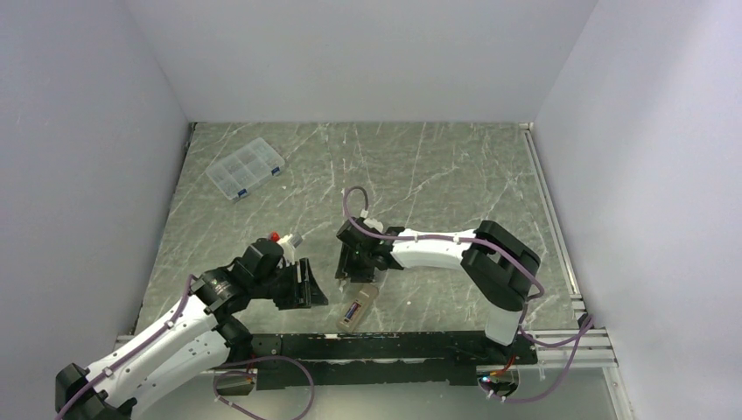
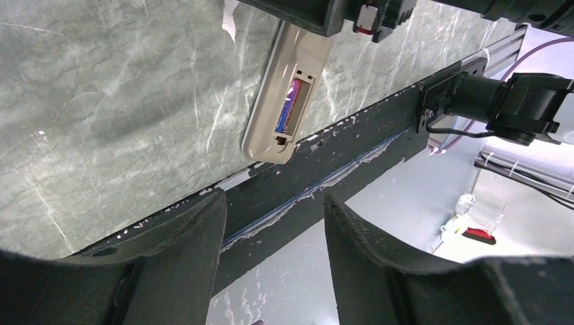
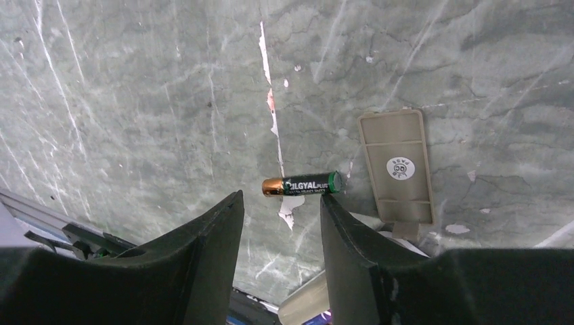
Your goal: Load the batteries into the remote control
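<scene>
My right hand (image 3: 279, 203) hangs spread over the table (image 3: 135, 101), pinching nothing. The loose battery (image 3: 302, 184) lies on its side just past my fingertips, its length running from one finger toward the other. It is a small dark cylinder with a green band at one end and a coppery cap at the other. Just beside it lies the flat beige cover (image 3: 397, 166) with a round sticker on it. I judge the battery to be light, hard and smooth, so it would roll away or squirt out if I caught it by the ends. I would turn my wrist, take it across the middle of its round body with the pads square to it, and close gently. The remote (image 2: 281, 101) lies back up near the table's front edge, just on the near side of this hand. Its bay is open, with one purple-red battery (image 2: 291, 105) already seated and the slot beside it looking bare. The remote seems stiff, light plastic, apt to skid when a cell is pressed in. My left hand (image 2: 274, 200) is likewise spread and empty, hovering near the remote and well placed to steady it.
</scene>
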Robot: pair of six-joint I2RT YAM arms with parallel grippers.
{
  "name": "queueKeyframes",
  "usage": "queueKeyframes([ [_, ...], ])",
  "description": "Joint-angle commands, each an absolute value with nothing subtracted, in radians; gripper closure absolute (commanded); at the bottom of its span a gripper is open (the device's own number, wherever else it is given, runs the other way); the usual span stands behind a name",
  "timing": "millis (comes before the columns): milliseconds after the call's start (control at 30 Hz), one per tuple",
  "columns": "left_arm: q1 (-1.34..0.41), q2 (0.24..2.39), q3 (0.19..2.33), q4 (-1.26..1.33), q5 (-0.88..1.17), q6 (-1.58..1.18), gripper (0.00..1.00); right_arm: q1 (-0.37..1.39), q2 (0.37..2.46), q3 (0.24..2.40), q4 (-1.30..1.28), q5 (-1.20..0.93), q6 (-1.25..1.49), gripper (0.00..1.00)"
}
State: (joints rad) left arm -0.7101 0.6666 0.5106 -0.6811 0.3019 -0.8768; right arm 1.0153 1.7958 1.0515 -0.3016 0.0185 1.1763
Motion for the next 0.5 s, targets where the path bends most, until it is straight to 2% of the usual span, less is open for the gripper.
queueKeyframes([
  [0, -0.707, 0.649, 0.505, -0.644, 0.328, -0.859, 0.4, 1.017, 1.841, 1.092, -0.37, 0.091, 1.194, 0.53],
  [467, -0.707, 0.646, 0.502, -0.64, 0.337, -0.857, 0.39, 1.023, 1.928, 1.181, -0.494, 0.206, 1.096, 0.61],
])
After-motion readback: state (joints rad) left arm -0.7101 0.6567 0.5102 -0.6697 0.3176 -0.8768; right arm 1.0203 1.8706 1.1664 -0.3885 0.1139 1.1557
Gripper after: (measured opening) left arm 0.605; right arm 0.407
